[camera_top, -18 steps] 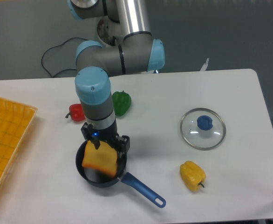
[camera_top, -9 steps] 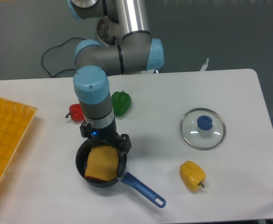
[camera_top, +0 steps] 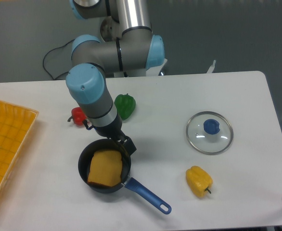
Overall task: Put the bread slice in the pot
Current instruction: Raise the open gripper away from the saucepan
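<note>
I see the bread slice (camera_top: 105, 167) lying inside the pot (camera_top: 84, 174). The gripper (camera_top: 121, 143) is at the rim; its fingers are wide open.

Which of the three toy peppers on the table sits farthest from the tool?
The yellow pepper, alone below the glass lid. The green pepper and red pepper sit close behind the tool.

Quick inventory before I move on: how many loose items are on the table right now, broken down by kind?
Peppers: 3 (red pepper, green pepper, yellow pepper)
Bread slice: 1, lying in the pot
Pot: 1
Glass lid: 1
Yellow tray: 1, at the left edge
Total: 7
</note>
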Available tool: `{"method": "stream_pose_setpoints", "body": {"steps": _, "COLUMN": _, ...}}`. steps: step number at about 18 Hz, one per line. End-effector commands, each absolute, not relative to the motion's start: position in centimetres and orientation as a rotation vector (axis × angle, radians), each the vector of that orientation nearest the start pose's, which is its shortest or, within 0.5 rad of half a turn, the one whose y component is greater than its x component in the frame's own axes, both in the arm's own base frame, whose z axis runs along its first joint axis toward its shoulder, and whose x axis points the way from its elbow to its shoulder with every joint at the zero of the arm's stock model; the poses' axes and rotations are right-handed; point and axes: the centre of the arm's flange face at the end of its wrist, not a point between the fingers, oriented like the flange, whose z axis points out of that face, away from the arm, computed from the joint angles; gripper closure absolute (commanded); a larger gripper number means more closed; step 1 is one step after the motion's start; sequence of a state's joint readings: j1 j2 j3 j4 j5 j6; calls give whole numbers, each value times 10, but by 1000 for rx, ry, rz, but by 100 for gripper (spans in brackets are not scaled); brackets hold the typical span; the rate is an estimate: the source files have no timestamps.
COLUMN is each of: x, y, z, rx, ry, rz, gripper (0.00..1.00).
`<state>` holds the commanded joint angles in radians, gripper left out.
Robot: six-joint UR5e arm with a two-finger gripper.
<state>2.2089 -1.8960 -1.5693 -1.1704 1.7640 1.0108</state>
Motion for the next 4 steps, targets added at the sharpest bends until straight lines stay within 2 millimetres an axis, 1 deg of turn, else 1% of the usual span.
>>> {"method": "stream_pose_setpoints", "body": {"steps": 2, "x": -274, "y": 560, "z": 355, "rx": -3158, "ry": 592, "rz": 312, "gripper": 0}}
{"method": "stream_pose_setpoints", "body": {"steps": 4, "x": -273, "y": 559, "z": 355, "rx": -3160, "ry": 593, "rz": 309, "gripper": 0}}
